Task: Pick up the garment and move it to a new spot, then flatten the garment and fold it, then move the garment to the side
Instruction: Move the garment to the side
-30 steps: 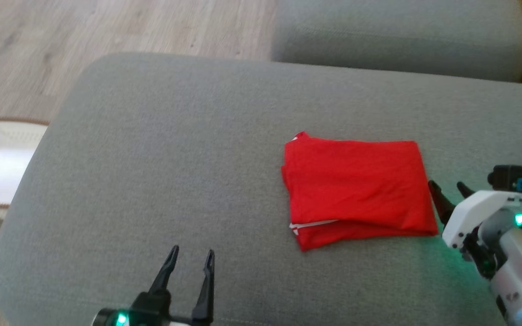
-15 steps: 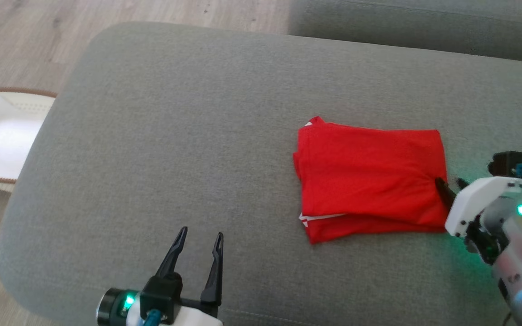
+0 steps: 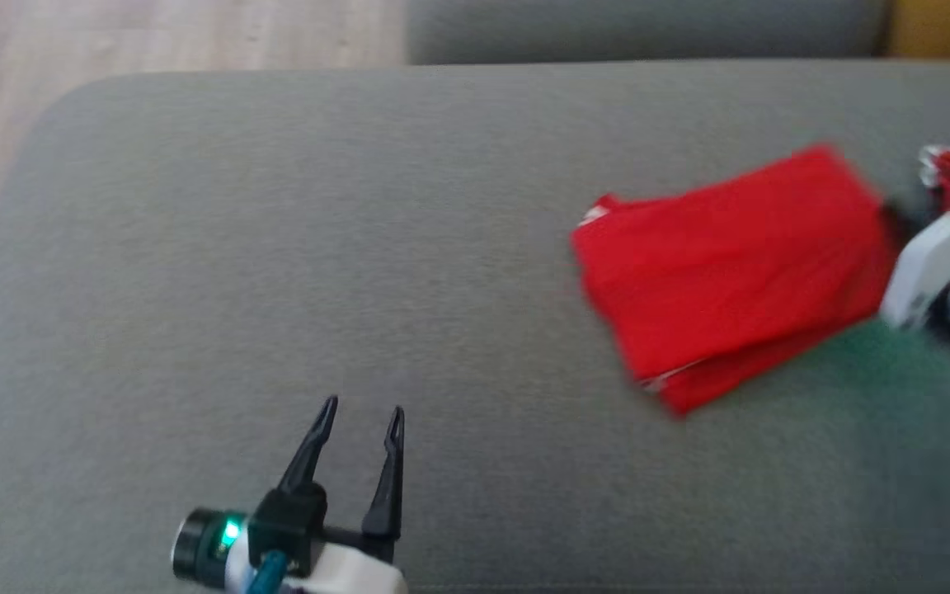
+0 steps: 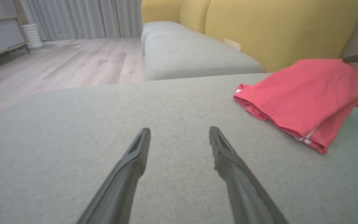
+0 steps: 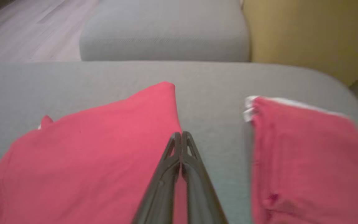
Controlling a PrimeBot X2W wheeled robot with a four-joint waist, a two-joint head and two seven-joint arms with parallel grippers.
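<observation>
The folded red cloth garment (image 3: 731, 264) lies on the right part of the broad grey upholstered seat cushion (image 3: 277, 247), skewed to the cushion's edges, its layers stacked and a strip of white trim peeping out at the near corner. Its right end is raised off the cushion while the left end rests on it, which the left wrist view shows plainly. At that raised end the right gripper (image 5: 181, 134) has its two dark fingers pressed together on the garment's edge, and by the lift of the cloth I judge they have it pinched. Just beside it, apart by a strip of bare grey, lies a second red cloth with a white hem (image 5: 306, 155). The left gripper (image 3: 362, 405) hovers low over the near middle of the cushion, fingers spread and holding nothing, well apart from the garment. The fold looks finished, so the step in hand is most likely shifting the bundle aside. To do it well, the pinch should take in every layer, not the top one alone, or the stack will peel open. The trailing end wants to slide low and evenly, not swing. Set it down short of the second red cloth, and part the fingers only once the bundle lies flat.
</observation>
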